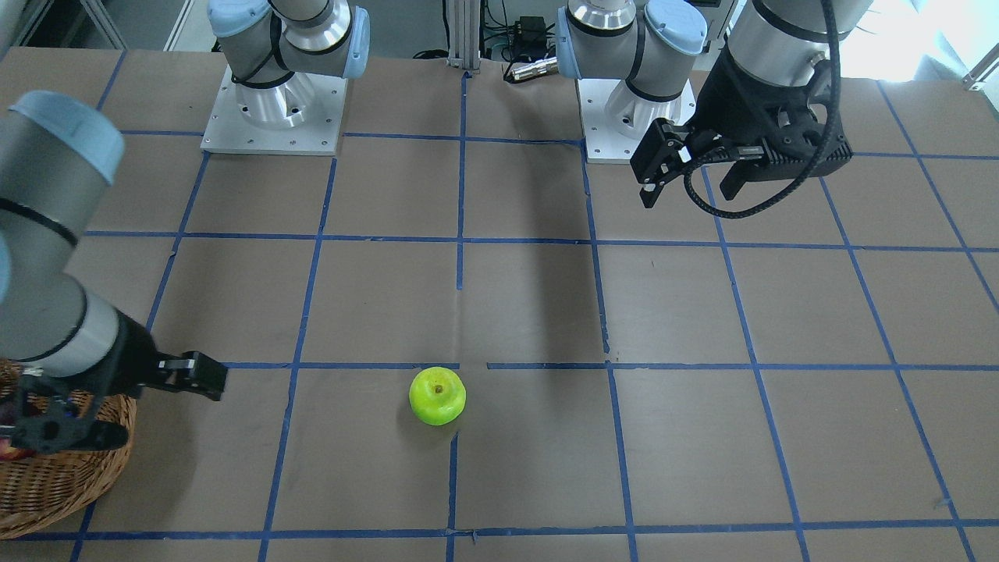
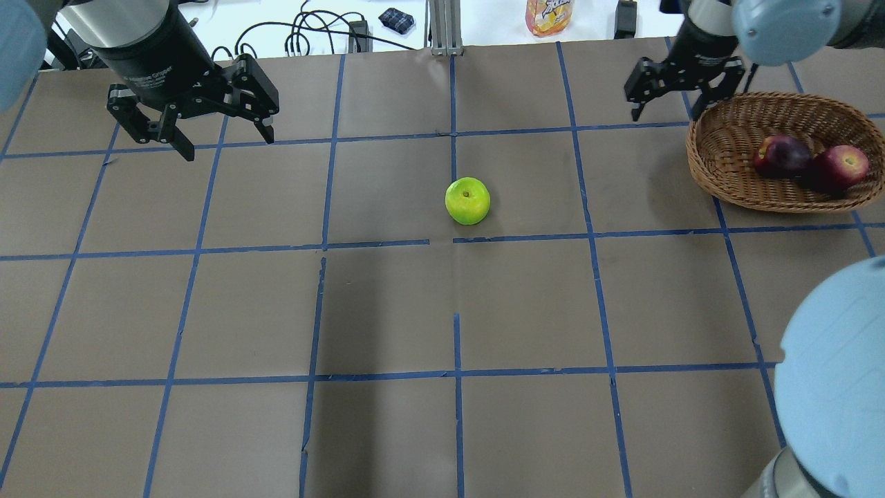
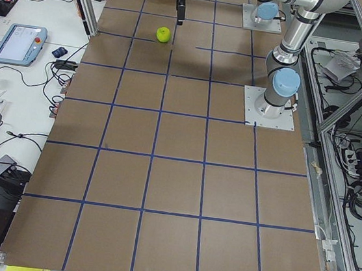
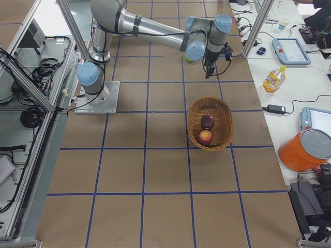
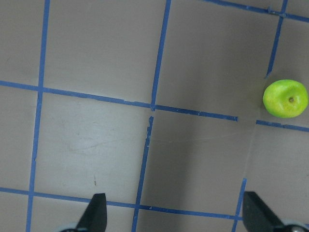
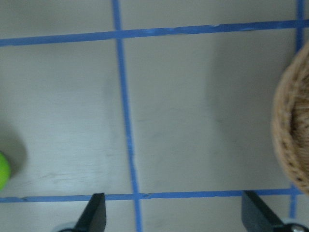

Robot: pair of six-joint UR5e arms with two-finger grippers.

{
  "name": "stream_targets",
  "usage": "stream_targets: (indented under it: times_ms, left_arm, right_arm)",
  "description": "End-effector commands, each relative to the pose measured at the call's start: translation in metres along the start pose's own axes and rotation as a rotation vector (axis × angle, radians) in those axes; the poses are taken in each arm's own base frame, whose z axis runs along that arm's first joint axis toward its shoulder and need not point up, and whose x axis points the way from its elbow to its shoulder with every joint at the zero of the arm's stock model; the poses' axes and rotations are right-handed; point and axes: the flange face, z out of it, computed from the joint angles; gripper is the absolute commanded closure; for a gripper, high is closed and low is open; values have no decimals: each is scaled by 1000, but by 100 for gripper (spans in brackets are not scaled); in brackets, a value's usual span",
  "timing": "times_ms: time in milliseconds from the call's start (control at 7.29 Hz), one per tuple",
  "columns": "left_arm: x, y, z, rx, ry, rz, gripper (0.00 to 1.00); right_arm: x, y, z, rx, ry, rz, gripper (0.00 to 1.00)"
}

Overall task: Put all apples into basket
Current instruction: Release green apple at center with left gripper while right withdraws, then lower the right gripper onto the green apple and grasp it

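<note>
Sitting alone mid-table, well apart from the basket [image 2: 715,162] holding the red apple [image 2: 842,164] and maroon apple [image 2: 781,155], the green apple [image 2: 467,200] risks rolling away if the right gripper [image 2: 665,111] beside the basket or the left gripper [image 2: 228,146], both spread wide and empty, closes on it off-centre.

green apple [image 2: 468,200]: glossy, smooth | basket [image 2: 726,173]: rough woven wicker | table [image 2: 387,311]: matt brown paper
</note>
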Motion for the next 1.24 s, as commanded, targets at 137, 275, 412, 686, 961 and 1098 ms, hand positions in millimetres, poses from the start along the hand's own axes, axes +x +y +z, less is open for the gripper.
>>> stream_targets:
  times_ms: [137,275,412,686,961,1098]
  left_arm:
    - [-18,18,-33,45,-9,-28,0]
    - [-35,12,-29,-7,-13,-60,0]
    - [-38,15,-29,-15,-16,42,0]
    - [-41,12,-30,-5,-29,113,0]
    - [-36,10,-22,0,-28,120,0]
    - [-36,13,-25,7,-27,124,0]
  right_arm:
    - [-148,22,50,-14,-40,158,0]
    - [-182,24,72,10,-45,197,0]
    - [-206,22,97,28,-54,225,0]
    - [-238,30,127,26,-55,233,0]
    - [-237,34,136,4,-39,221,0]
    - [-234,40,151,-17,-32,218,0]
